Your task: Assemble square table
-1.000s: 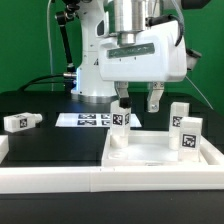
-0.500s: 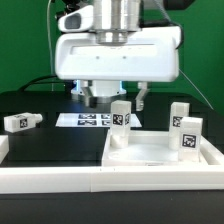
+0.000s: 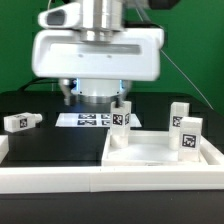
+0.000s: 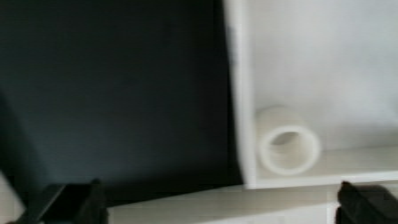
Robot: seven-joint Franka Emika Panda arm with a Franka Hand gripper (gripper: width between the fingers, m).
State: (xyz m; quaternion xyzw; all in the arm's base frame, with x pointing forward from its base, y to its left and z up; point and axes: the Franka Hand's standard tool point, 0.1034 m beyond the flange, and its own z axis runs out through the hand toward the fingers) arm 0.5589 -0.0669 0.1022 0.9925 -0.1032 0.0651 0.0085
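Observation:
The square table's white slab (image 3: 160, 152) lies flat at the exterior view's right, behind the front rail. Three short white tagged legs stand on it: one at its far-left corner (image 3: 121, 116) and two at the right (image 3: 180, 112) (image 3: 188, 136). Another leg (image 3: 18, 121) lies loose on the black table at the left. My gripper (image 3: 97, 92) hangs open above the table, left of the slab, holding nothing. In the wrist view the slab (image 4: 329, 70) and an empty leg socket lie beyond the open gripper (image 4: 217, 204), whose dark fingertips (image 4: 71, 200) stand wide apart.
A long white rail (image 3: 90, 182) edges the front of the work surface and shows pale between my fingers (image 4: 196, 195). The marker board (image 3: 88, 120) lies flat behind the slab's left corner. The arm's white base (image 3: 95, 85) stands at the back.
The gripper has swung toward the exterior view's left and closer to the camera, away from the leg at the slab's corner. It stayed open. No part moved.

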